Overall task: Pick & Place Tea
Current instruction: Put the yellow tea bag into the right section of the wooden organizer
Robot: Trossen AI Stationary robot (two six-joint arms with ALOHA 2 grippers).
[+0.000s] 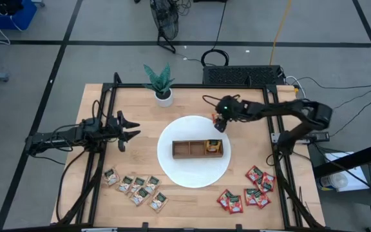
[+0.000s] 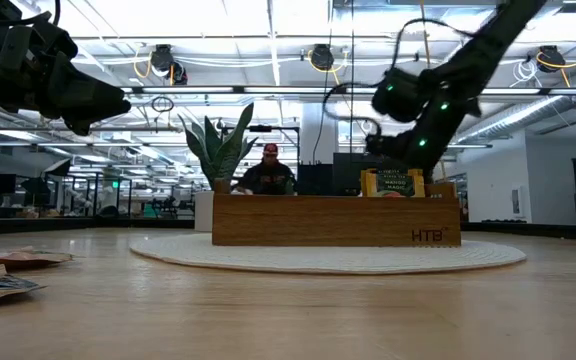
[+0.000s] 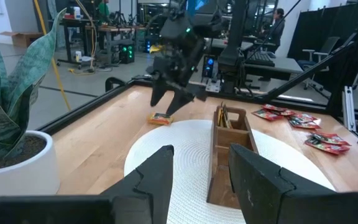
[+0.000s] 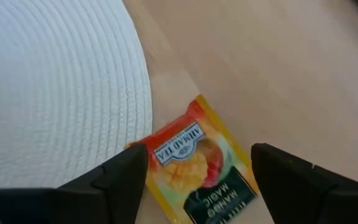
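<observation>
The right pincer (image 1: 219, 124) hovers with fingers spread wide, empty, over an orange-yellow sachet (image 4: 194, 165) lying flat on the worktop just off the white mat's (image 1: 172, 169) far right rim. Judging by this, a pick is in hand; next it must drop straight down and close across the sachet, then carry it to the tray (image 1: 184, 149), where like sachets stand in the right compartment. The sachet is near square, its print running diagonally to the fingers. The left pincer (image 1: 129, 129) waits partly open near the left edge.
</observation>
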